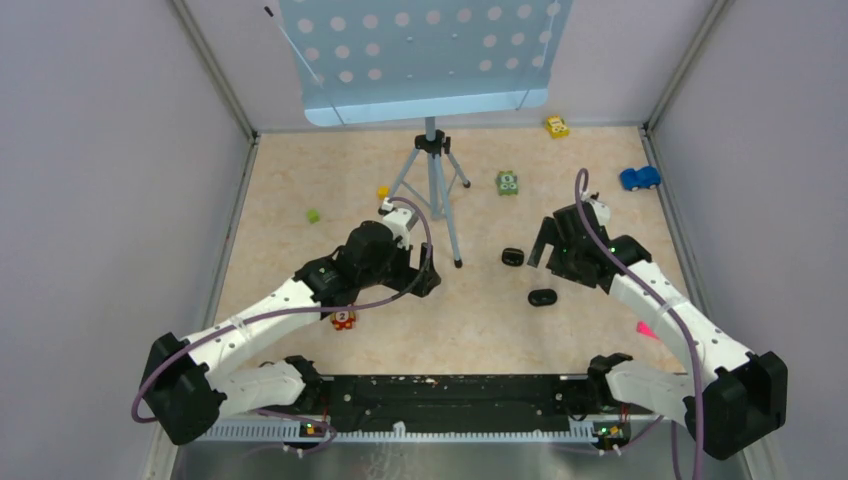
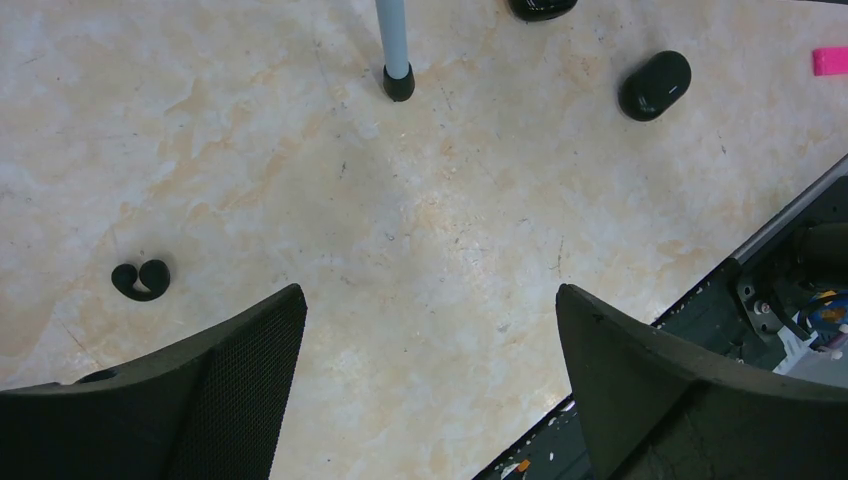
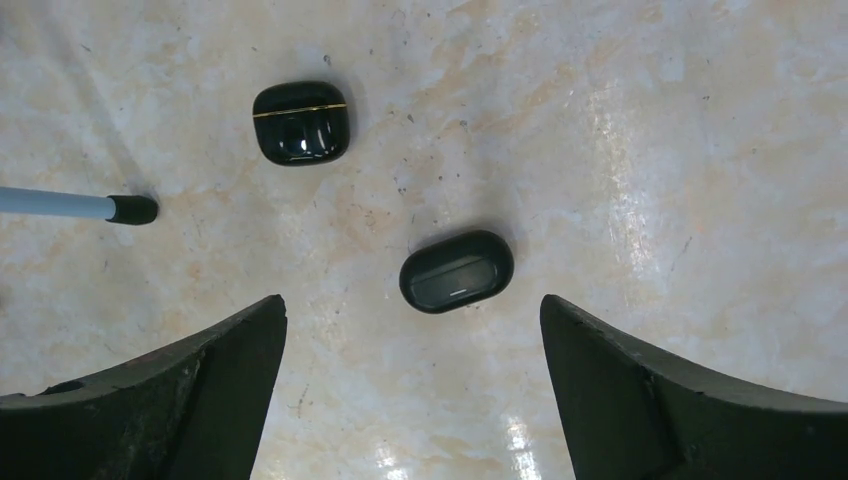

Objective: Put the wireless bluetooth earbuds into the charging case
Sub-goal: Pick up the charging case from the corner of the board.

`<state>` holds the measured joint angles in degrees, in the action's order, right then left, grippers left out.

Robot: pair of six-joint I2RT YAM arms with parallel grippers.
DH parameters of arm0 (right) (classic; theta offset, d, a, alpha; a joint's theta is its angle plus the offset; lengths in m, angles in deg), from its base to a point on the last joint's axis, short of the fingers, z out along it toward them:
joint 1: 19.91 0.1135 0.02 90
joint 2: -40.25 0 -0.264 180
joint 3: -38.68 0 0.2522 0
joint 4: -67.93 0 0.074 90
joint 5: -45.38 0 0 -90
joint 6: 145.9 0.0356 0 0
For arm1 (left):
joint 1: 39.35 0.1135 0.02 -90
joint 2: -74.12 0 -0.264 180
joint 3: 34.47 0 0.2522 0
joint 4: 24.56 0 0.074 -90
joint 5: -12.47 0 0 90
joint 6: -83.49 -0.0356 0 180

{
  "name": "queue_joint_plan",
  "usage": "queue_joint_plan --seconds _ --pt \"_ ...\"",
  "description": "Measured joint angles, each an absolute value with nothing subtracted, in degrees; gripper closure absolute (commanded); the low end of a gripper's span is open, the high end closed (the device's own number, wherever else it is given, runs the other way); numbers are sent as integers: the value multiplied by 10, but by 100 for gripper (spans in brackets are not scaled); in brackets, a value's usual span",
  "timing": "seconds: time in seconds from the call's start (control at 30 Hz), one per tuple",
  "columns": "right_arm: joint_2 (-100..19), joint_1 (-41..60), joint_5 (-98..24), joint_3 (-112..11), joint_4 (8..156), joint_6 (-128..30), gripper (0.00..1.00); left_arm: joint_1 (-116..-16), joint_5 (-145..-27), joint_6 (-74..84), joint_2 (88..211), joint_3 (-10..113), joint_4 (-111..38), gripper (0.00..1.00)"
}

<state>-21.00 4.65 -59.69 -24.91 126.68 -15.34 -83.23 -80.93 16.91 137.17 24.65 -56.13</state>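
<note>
marbled beige tabletop, walled by pale panels: left gripper [image 2: 430, 297] hangs with its jaws spread wide and nothing between them. the wireless bluetooth earbuds [image 2: 140, 278], two black nubs touching each other, lie just outside the finger on the left of its wrist view. right gripper [image 3: 412, 300] is likewise wide open and empty, well above the charging case [image 3: 455, 272], a matte black oval lying flat just ahead of its fingertips and touching neither. farther ahead and leftward sits a glossy black case [image 3: 300, 122] with a gold seam, near a tripod foot [image 3: 133, 209]. a blue toy car [image 1: 639, 178] lies well beyond the right arm.
</note>
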Motion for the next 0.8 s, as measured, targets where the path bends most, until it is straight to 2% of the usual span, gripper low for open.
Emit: queue_joint_plan --seconds 0.47,0.8 --pt "-210 47 -605 -249 1284 -122 8 -832 -813 161 1371 245 -559 1" --pt "-231 47 -598 -229 1297 -102 8 -842 -863 160 1398 200 -532 1"
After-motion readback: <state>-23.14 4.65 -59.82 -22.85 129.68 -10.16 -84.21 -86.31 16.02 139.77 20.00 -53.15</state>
